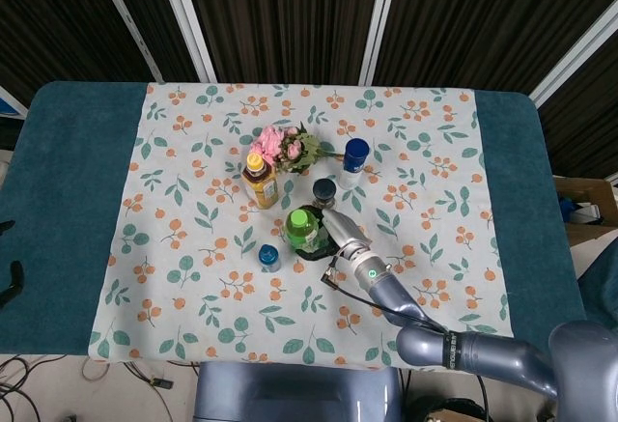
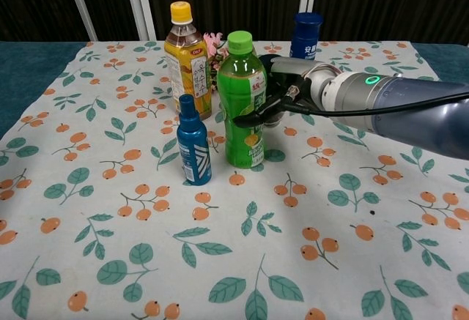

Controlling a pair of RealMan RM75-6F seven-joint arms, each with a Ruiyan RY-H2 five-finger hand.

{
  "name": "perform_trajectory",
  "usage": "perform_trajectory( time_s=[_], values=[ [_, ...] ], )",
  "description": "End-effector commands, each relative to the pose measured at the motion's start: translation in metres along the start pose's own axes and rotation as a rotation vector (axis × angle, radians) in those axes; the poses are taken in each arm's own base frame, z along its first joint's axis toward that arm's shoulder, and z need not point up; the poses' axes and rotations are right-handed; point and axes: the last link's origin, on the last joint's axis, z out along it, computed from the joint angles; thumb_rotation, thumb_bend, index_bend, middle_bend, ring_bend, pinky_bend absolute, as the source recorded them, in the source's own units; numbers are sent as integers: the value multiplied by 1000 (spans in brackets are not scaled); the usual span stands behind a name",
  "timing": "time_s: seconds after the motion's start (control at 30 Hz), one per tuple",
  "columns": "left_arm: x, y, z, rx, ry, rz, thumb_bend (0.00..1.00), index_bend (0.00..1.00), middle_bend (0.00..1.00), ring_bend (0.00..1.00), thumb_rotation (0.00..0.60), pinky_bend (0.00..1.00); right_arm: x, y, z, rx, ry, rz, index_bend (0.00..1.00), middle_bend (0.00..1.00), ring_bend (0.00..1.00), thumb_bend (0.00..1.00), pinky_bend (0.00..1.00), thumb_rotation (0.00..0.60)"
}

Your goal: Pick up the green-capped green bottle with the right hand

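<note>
The green bottle with its green cap stands near the middle of the floral cloth, leaning slightly to the left. In the chest view the green bottle has its base on the cloth. My right hand comes in from the right and grips the bottle's body. There my right hand lays its thumb across the front of the label, with the other fingers hidden behind the bottle. My left hand shows only as dark fingertips at the far left edge, spread apart and holding nothing.
A yellow-capped tea bottle and a small blue bottle stand just left of the green one. A dark-capped jar, a blue-capped bottle and pink flowers stand behind it.
</note>
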Motion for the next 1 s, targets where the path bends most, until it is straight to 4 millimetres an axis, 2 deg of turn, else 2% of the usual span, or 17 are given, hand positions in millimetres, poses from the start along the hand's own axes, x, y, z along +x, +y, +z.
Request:
perform_trajectory(
  time_s=[0.03,0.3,0.47,0.87,1.0],
  values=[
    [0,0,0,1,0,-1,535,168,41,50,600,0,1,0,1,-4,14,-3,500,476,443,413,451,600],
    [0,-1,0,3,-5,-1,536,171,41,51,600,0,6,1,-2,-19,63,1,570,518,488,474,554,600],
    [0,-1,0,5,-10,-2,536,173,41,51,600,0,19,-1,-12,-4,82,9,574,520,489,475,558,600],
    [-1,1,-1,1,-10,2,538,175,41,51,600,0,80,-11,-56,46,156,76,574,518,489,471,558,600],
    [-1,1,-2,2,-6,2,537,175,41,51,600,0,94,-16,-69,64,167,112,574,514,489,469,559,600]
  ],
)
